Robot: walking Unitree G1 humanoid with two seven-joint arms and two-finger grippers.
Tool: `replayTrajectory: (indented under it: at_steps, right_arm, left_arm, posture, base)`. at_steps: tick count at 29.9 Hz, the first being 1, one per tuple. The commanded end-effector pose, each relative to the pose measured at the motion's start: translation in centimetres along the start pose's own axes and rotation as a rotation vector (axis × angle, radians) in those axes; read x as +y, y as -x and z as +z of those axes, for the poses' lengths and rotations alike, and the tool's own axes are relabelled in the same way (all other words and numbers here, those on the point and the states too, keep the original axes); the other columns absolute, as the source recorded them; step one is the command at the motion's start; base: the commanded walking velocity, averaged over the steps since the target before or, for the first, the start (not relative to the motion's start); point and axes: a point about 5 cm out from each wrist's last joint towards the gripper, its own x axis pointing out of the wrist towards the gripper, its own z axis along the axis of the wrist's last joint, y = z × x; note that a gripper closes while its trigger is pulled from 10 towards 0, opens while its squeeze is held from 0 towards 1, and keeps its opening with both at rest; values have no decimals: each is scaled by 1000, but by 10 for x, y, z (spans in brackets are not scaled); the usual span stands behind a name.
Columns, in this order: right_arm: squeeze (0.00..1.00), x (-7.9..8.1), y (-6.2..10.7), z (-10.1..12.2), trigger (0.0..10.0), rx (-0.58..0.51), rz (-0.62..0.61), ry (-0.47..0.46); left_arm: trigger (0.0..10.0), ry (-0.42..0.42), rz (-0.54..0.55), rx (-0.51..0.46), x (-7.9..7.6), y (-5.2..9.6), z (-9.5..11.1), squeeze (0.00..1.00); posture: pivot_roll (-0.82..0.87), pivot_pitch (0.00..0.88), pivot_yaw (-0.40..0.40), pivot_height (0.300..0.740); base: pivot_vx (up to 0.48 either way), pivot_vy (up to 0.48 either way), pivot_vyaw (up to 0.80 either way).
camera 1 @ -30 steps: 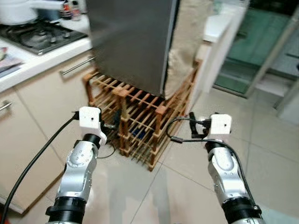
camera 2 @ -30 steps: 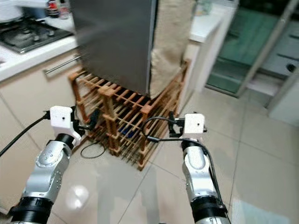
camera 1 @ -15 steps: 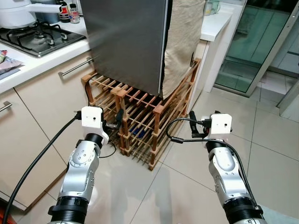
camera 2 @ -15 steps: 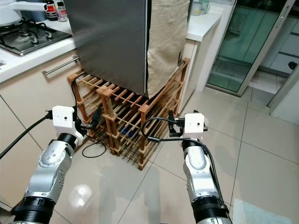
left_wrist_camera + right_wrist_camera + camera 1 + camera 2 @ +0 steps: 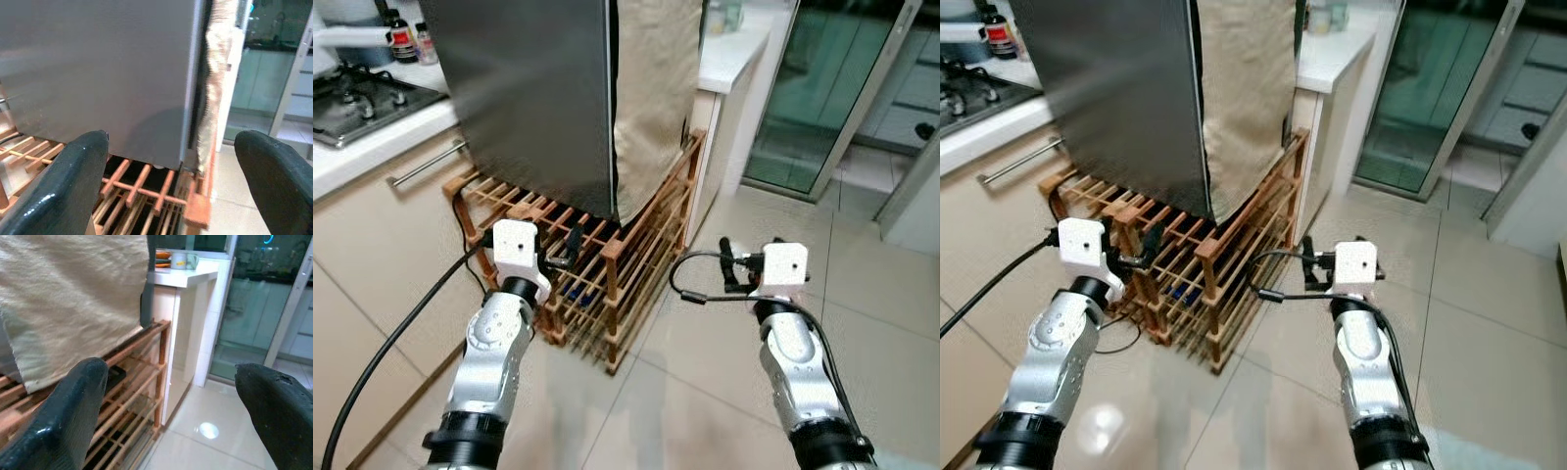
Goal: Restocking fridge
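Since the earlier frames the camera has swung right, so the grey fridge (image 5: 524,98) now stands straight ahead of the left gripper (image 5: 570,243), with the cloth (image 5: 651,98) on its side ahead of the right gripper (image 5: 728,269). Both grippers are empty with fingers spread wide, the left just above the wooden rack (image 5: 607,264) beneath the fridge. Walking on could drive its fingers (image 5: 58,191) into the slats, or snag the cable (image 5: 690,284) there.

Fridge (image 5: 529,98) stands on wooden rack (image 5: 597,284), counter (image 5: 372,147) at its left.
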Motion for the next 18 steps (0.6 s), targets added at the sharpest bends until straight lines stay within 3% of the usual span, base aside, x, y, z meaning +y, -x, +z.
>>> replayTrajectory:
  at_steps: [1, 6, 10, 18]
  right_arm:
    - [0, 5, -3, 6, 10000, -30, 20, 1]
    - [0, 5, -3, 6, 10000, -28, 23, 4]
    - [0, 6, -3, 5, 10000, -20, 25, 7]
    - [0, 6, -6, 5, 10000, -12, 25, -5]
  left_arm:
    - [10000, 16, 24, 9, 3, 0, 0, 0]
    - [10000, 22, 44, 21, 5, -1, -2, 0]
    - [10000, 9, 48, 13, 7, -2, 0, 0]
    - [10000, 3, 40, 13, 6, -4, 0, 0]
  posture:
    - [-17, 0, 6, 740]
    - [-16, 0, 7, 740]
    - [-15, 0, 8, 740]
    - [-17, 0, 8, 740]
  base:
    - [319, 360, 0]
    - [64, 430, 0]
    - [0, 0, 0]
    - [0, 0, -670]
